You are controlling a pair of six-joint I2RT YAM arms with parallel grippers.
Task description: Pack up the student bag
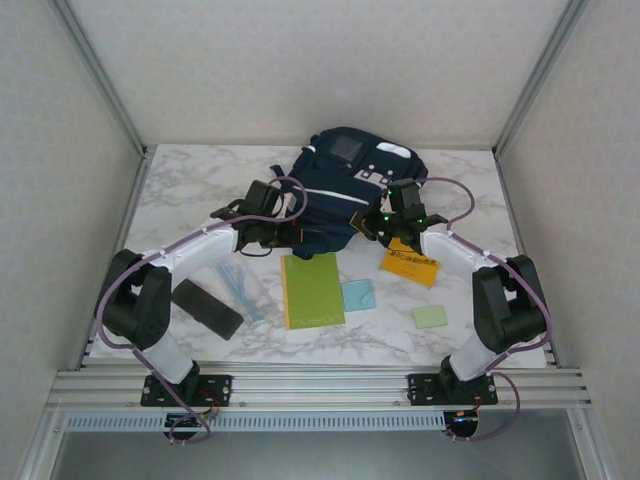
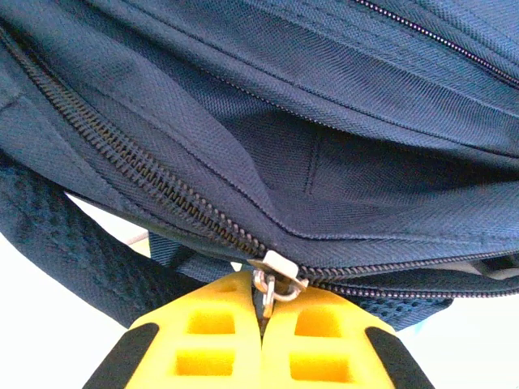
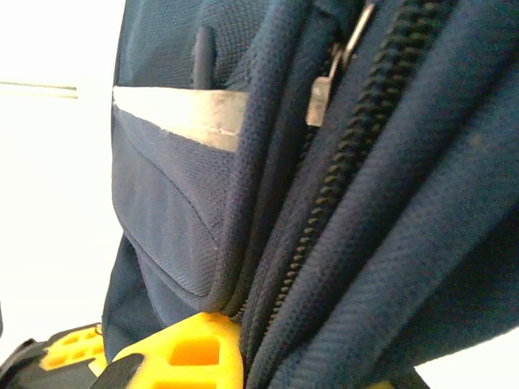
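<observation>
The student bag [image 1: 345, 180], dark navy with white stripes and a grey patch, lies at the back middle of the marble table. My left gripper [image 1: 290, 232] is at its near left edge. In the left wrist view the yellow fingers [image 2: 211, 340] are shut on the metal zipper pull [image 2: 274, 285], with a stretch of zipper [image 2: 146, 166] open to the right. My right gripper [image 1: 375, 225] is at the bag's near right side. In the right wrist view it [image 3: 284, 361] is shut on the navy fabric beside a zipper [image 3: 324, 203]; one yellow finger [image 3: 190, 352] shows.
In front of the bag lie a green notebook [image 1: 312, 290], a light blue card [image 1: 358, 294], a yellow book [image 1: 410, 265], a green pad [image 1: 431, 317], a black case [image 1: 207, 308] and a clear packet of pens [image 1: 240, 285]. Walls enclose the table [image 1: 470, 190].
</observation>
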